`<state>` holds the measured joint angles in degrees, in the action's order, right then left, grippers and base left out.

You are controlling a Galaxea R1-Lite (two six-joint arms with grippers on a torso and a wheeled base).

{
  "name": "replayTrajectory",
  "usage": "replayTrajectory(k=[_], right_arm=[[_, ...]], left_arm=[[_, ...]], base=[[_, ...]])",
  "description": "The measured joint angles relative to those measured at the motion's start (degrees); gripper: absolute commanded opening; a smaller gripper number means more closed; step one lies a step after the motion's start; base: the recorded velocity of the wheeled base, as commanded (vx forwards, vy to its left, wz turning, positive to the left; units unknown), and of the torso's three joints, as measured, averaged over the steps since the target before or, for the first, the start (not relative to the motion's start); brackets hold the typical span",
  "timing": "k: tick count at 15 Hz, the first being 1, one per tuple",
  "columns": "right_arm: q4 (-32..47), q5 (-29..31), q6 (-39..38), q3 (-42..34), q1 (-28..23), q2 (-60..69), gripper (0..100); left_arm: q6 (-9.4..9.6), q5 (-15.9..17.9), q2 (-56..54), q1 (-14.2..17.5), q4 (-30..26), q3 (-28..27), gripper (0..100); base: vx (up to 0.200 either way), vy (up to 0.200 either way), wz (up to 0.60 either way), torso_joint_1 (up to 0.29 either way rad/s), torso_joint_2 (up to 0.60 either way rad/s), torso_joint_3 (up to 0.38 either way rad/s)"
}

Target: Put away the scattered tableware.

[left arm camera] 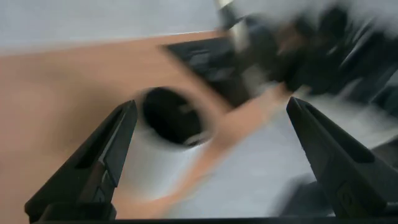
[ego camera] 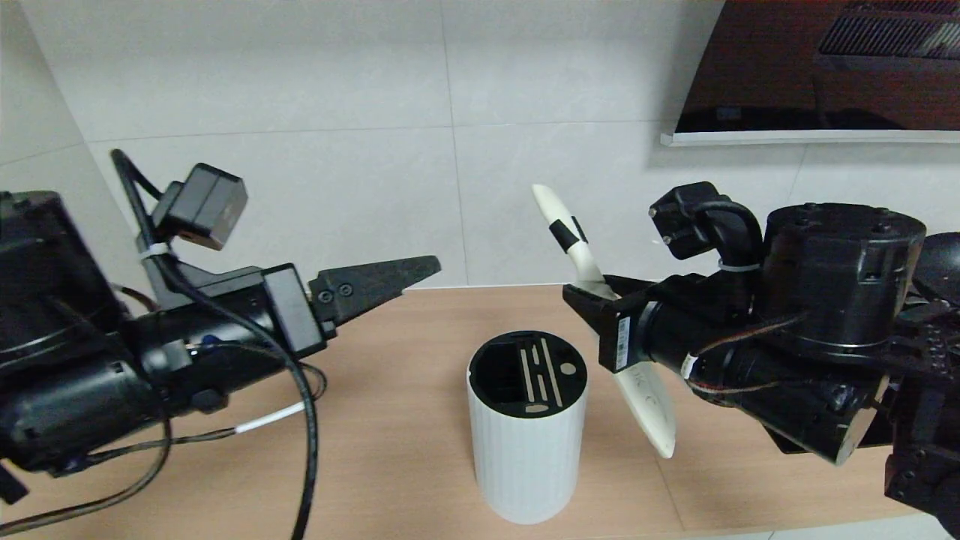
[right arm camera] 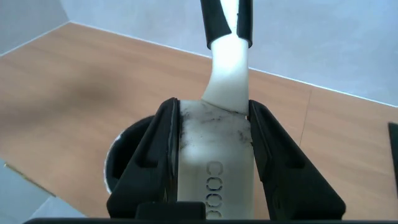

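Note:
A white cylindrical holder (ego camera: 527, 442) with a black slotted top stands upright on the wooden table (ego camera: 390, 450). My right gripper (ego camera: 596, 296) is shut on a white knife-like utensil (ego camera: 649, 401) with a black band on its handle. It holds the utensil tilted, handle up, just to the right of the holder and above the table. In the right wrist view the utensil (right arm camera: 217, 155) sits clamped between the fingers (right arm camera: 155, 155), with the holder's rim (right arm camera: 121, 162) below. My left gripper (ego camera: 420, 270) hovers open, up and to the left of the holder (left arm camera: 161, 149).
A tiled wall rises close behind the table. A dark range hood (ego camera: 817, 75) hangs at the upper right. Loose cables (ego camera: 300, 405) trail over the table on the left. The table's front edge runs just below the holder.

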<state>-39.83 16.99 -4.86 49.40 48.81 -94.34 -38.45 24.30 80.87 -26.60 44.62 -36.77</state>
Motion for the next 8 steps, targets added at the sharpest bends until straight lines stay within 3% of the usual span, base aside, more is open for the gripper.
replayTrajectory(k=[1,2,8], right_arm=[[0.01,0.29,-1.29,0.0,1.66,-0.23,0],[-0.02,0.71,-2.46,0.0,3.47,-0.76,0],[-3.47,2.13,-3.25,-0.48,8.5,-4.5,0]], left_arm=[[-2.5,-0.51,2.89,-0.96,3.69,0.06,100],[-3.21,-1.01,5.81,-1.67,6.36,0.13,100],[-3.8,-3.69,14.67,-6.41,19.19,1.24,100]], base=[[0.0,0.0,0.0,0.0,0.0,0.0],[0.0,0.0,0.0,0.0,0.0,0.0],[0.0,0.0,0.0,0.0,0.0,0.0]])
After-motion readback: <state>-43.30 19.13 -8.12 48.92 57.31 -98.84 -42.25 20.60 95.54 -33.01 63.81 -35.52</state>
